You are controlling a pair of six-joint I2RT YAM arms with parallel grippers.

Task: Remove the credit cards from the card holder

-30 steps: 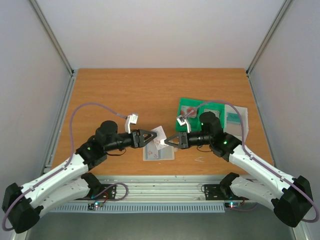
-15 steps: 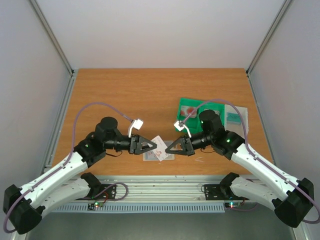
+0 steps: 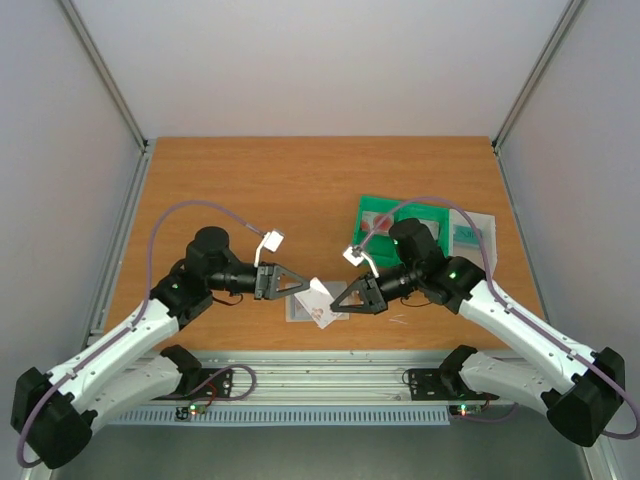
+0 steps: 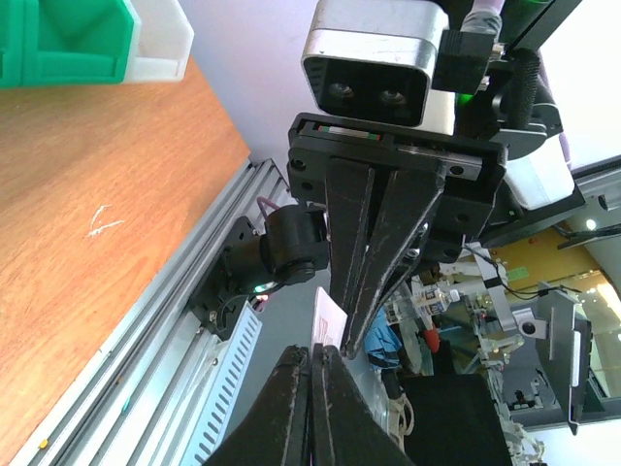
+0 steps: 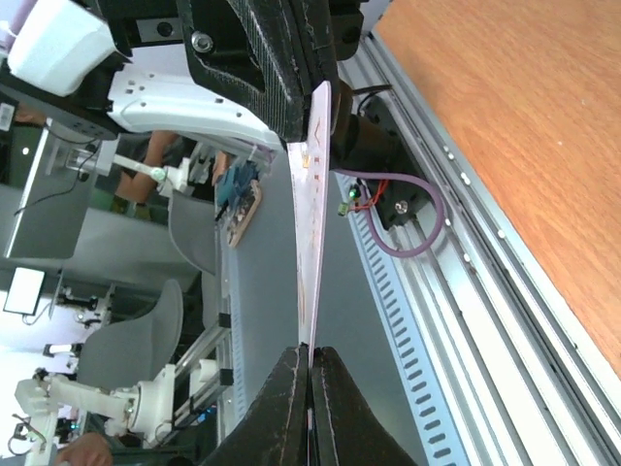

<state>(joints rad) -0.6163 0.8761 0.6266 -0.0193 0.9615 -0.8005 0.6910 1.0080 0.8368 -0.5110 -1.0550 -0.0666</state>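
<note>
Edges look your best hold: the thin, likely stiff and slick white card [image 3: 319,289] hangs over the card holder [image 3: 300,314] at 6 o'clock on the table [image 3: 250,190], left gripper [image 3: 308,287] and right gripper [image 3: 333,303] both clamped on it.

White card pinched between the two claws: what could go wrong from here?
1. Both the left gripper and the right gripper are shut on the same white card, at opposite edges; if they pull or twist unevenly, it could bend or slip out.
2. Their tips nearly meet, so a small misstep might make them collide.
3. In the top view the card hangs over the card holder; if dropped, it may fall onto it.
</note>
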